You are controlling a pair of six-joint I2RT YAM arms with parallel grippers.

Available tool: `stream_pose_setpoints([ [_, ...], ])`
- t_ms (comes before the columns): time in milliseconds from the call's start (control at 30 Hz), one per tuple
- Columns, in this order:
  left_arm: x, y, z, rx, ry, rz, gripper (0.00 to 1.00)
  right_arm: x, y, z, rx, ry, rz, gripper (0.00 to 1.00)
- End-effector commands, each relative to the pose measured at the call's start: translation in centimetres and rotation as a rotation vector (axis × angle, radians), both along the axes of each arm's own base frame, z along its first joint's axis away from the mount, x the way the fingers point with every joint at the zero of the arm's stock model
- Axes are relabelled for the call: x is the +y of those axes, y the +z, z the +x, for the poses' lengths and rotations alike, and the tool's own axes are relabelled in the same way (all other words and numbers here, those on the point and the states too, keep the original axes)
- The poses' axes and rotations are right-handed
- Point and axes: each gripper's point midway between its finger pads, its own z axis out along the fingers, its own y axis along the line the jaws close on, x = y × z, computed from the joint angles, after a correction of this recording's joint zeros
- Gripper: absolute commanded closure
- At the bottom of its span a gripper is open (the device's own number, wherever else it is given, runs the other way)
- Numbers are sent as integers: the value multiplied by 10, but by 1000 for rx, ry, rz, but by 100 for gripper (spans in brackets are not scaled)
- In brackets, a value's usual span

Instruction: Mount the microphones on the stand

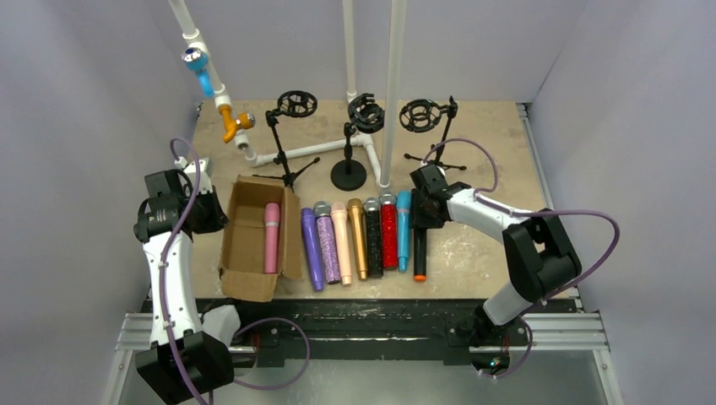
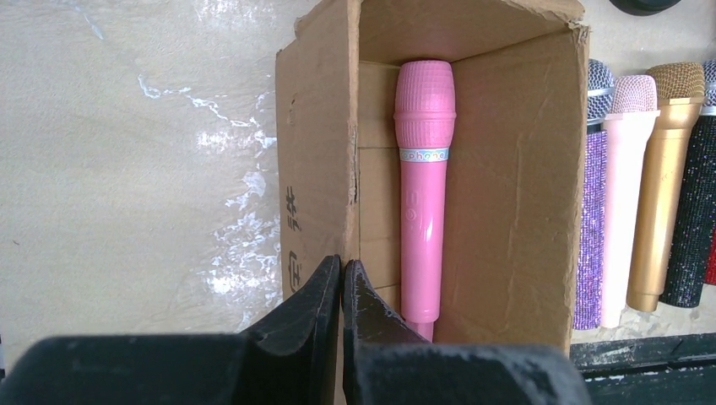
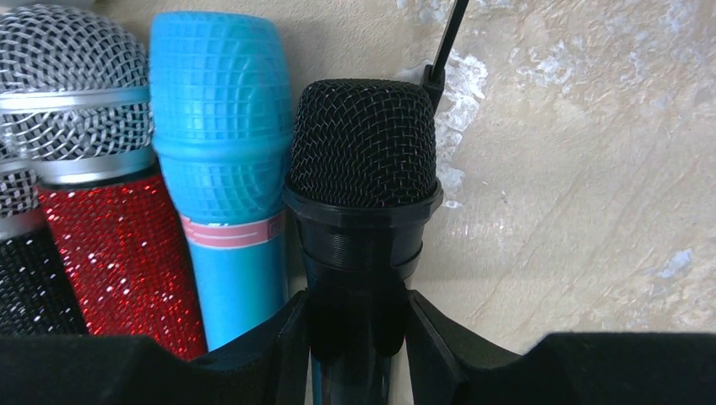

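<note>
Fingers (image 3: 272,359) of my right gripper (image 3: 356,314) clamp black mesh-headed stick microphone (image 3: 361,143) between them; left gripper (image 2: 342,268) pinched shut, pink plastic microphone (image 2: 425,211) just right.

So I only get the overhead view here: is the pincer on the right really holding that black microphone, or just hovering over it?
Observer: Holding. Its wrist camera shows the right pincer closed on the black microphone, gripping the handle just below the mesh head.
Operator: And the left one, by the box?
Observer: The left pincer is shut, its tips right at the left wall of the cardboard box. I cannot tell whether they pinch the cardboard.
Operator: Is the pink microphone inside plain?
Observer: No, the pink microphone has a pale lettered band just below its head.
</note>
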Motion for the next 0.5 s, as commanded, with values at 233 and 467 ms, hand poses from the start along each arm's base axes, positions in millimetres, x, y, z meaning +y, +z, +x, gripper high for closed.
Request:
stream_pose_setpoints([
  [233,0,15,7,-58,-32,23,100,14,12,18,-57,-10,41,47],
  [467,8,16,6,-52,-3,57,100,18,78,19,-204,-7,65,37],
])
